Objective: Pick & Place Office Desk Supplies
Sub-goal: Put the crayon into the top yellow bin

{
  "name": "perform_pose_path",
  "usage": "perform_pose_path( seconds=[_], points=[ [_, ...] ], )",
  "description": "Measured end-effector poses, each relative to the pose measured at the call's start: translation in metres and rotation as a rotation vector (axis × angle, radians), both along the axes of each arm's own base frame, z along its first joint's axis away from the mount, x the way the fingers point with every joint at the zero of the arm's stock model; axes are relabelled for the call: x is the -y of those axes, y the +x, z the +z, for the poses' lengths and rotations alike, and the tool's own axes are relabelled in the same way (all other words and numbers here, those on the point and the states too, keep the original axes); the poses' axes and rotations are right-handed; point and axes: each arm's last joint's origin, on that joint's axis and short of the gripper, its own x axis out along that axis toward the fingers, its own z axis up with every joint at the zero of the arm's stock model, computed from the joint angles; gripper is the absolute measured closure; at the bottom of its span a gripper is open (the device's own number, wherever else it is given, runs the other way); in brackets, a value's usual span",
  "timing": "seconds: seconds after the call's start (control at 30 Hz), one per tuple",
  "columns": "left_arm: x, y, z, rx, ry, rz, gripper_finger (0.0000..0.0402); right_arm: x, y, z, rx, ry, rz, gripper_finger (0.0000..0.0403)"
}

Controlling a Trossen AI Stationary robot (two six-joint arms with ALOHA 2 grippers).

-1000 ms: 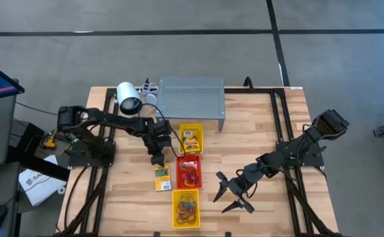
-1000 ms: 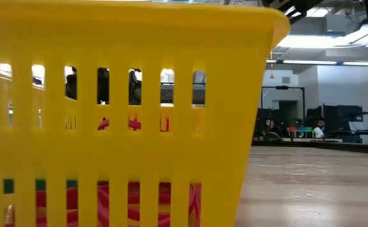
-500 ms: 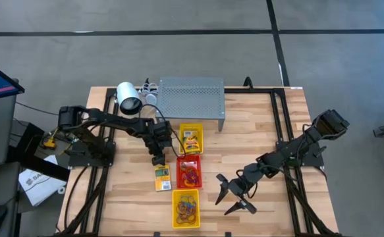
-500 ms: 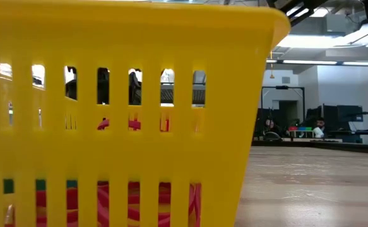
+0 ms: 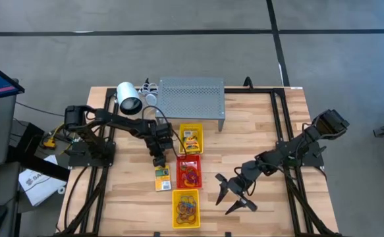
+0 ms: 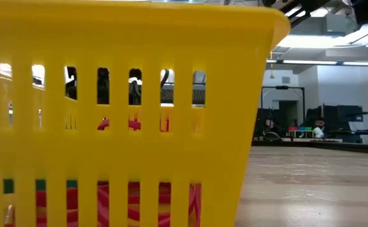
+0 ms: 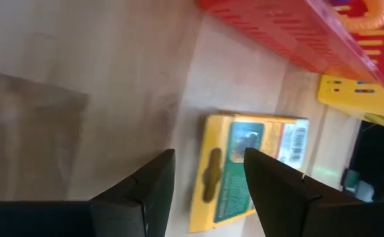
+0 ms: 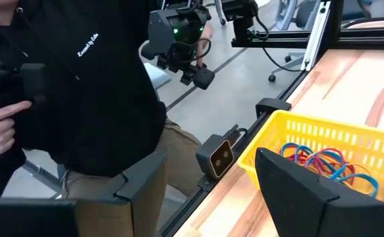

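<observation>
Both fingers of my left gripper (image 5: 157, 160) are spread partway, holding nothing, hovering just above the card packet (image 5: 163, 178) lying left of the red tray (image 5: 178, 178) at frame center. Drop crooked and I'd probably shove it against that tray.

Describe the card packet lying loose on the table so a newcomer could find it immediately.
Three small trays run in a line down the table's middle: yellow tray, red tray, yellow tray. The card packet lies flat on bare wood beside the red one, under the open left gripper. Unlike the other supplies, it sits in no tray.
</observation>
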Motion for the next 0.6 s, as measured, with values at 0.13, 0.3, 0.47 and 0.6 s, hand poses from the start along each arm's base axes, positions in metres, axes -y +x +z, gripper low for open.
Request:
perform_pose_path(
  seconds=[0.13, 0.3, 0.47, 0.6],
  points=[
    [0.002, 0.0, 0.0, 0.004, -0.021, -0.013, 0.0223, 0.004, 0.002, 0.0, -0.005, 0.007, 0.009, 0.018],
    [0.006, 0.001, 0.0, 0.008, -0.022, -0.027, 0.0223, 0.009, 0.004, 0.0, -0.013, 0.017, 0.016, 0.018],
    [0.01, 0.002, 0.001, 0.016, -0.02, -0.041, 0.0223, 0.014, 0.007, 0.0, -0.023, 0.03, 0.022, 0.018],
    [0.01, 0.002, 0.001, 0.017, -0.02, -0.042, 0.0224, 0.017, 0.008, 0.0, -0.031, 0.04, 0.035, 0.018]
  ],
)
